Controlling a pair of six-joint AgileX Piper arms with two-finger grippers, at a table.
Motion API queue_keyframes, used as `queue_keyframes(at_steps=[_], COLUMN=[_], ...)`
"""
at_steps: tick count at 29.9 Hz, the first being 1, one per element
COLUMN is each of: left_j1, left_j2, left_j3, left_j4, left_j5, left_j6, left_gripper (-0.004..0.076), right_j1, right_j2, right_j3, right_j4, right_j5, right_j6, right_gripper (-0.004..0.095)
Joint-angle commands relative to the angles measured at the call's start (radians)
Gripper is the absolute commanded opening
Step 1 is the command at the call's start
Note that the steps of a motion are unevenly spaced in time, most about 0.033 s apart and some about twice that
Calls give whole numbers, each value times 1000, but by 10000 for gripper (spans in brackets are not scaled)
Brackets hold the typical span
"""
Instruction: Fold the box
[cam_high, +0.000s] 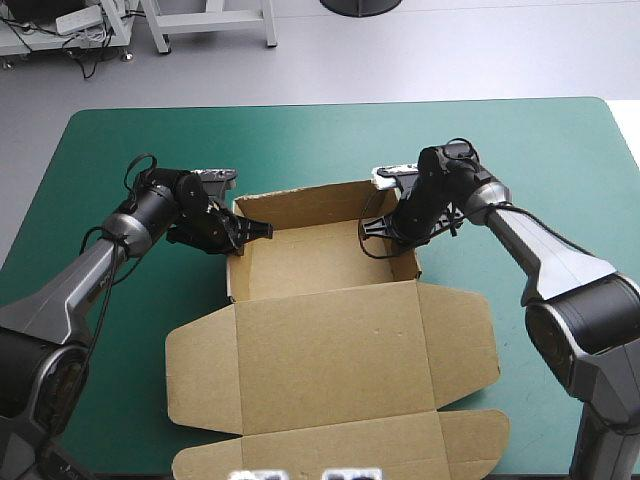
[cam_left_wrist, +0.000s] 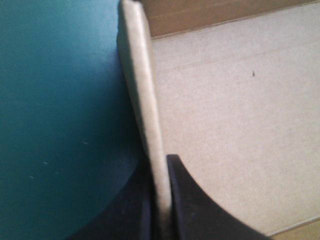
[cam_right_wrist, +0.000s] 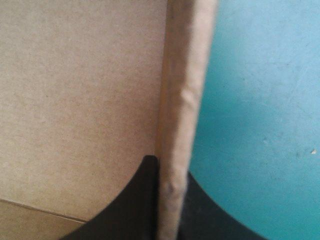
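Observation:
The brown box (cam_high: 330, 265) stands mid-table as an open tray with raised walls, its lid lying flat toward the near edge. My left gripper (cam_high: 243, 236) pinches the tray's left wall; in the left wrist view that wall (cam_left_wrist: 142, 100) runs up between the two black fingers (cam_left_wrist: 192, 200), one inside the tray and one outside. My right gripper (cam_high: 385, 232) clamps the right wall, and the right wrist view shows the wall's thick folded edge (cam_right_wrist: 185, 110) held between its fingers (cam_right_wrist: 137, 200), the tray floor (cam_right_wrist: 80, 90) to one side.
The flat lid (cam_high: 330, 370) with its side flaps covers the near middle of the teal-green cover (cam_high: 560, 150). Bare cover lies beyond the tray toward the far edge and outside both arms.

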Motion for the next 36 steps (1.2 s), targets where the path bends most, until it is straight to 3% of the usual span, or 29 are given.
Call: queue_keyframes(at_steps=[1,5,12,17,26,31,36], left_j1=[-7,-7,-7,-7,-7,-7,-7], left_j2=[-30,-28,-28,-28,-28,-28,-29], left_j3=[-33,-33,-33,-33,-33,-33,-33], left_j4=[-42,-42,-44,-40,1,8,6], left_j5=[-71,-74,-70,-75,-147,-148,-112], left_j6=[3,3,3,3,-1,-21,-21], left_gripper=[-10,-9,38,135,421,435,435], right_j1=[11,11,11,11,11,11,11], right_j2=[-16,-16,-16,-16,-27,-36,-36], right_j3=[-19,-19,-19,-21,-25,-65,-132], right_j4=[88,41,18,18,16,-5,-50], right_j5=[-77,-77,-77,-77,-84,-84,-76], right_j6=[-62,-91,-111,-111,-132,-140,-137], right_gripper=[6,74,334,346,354,360,432])
